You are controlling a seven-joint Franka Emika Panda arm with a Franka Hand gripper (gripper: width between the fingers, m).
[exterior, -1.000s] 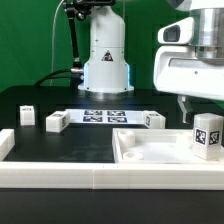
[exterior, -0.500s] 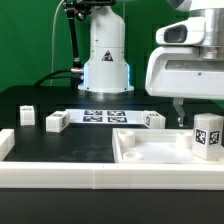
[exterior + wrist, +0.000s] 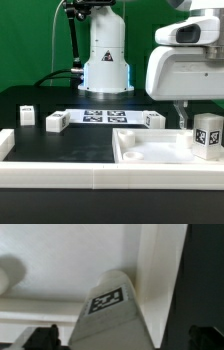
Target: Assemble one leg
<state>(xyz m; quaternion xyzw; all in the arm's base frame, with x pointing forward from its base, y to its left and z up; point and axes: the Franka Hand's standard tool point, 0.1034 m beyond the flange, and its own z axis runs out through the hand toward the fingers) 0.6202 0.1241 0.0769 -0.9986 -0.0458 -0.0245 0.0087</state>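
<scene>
The leg [image 3: 208,135], a small white post with a black-and-white tag, stands upright in the white panel [image 3: 150,152] at the exterior view's right. My gripper [image 3: 190,118] hangs just above and beside its top; only one finger [image 3: 183,116] shows there. In the wrist view the leg [image 3: 112,308] lies between the two dark fingertips [image 3: 45,336], with a gap on each side. The gripper [image 3: 122,341] is open and holds nothing.
Three more tagged white posts lie on the black table [image 3: 27,115], [image 3: 57,121], [image 3: 153,119]. The marker board [image 3: 105,116] lies in front of the robot base [image 3: 105,60]. A white wall [image 3: 60,180] runs along the front edge.
The gripper has turned in place. The leg and the other parts have not moved.
</scene>
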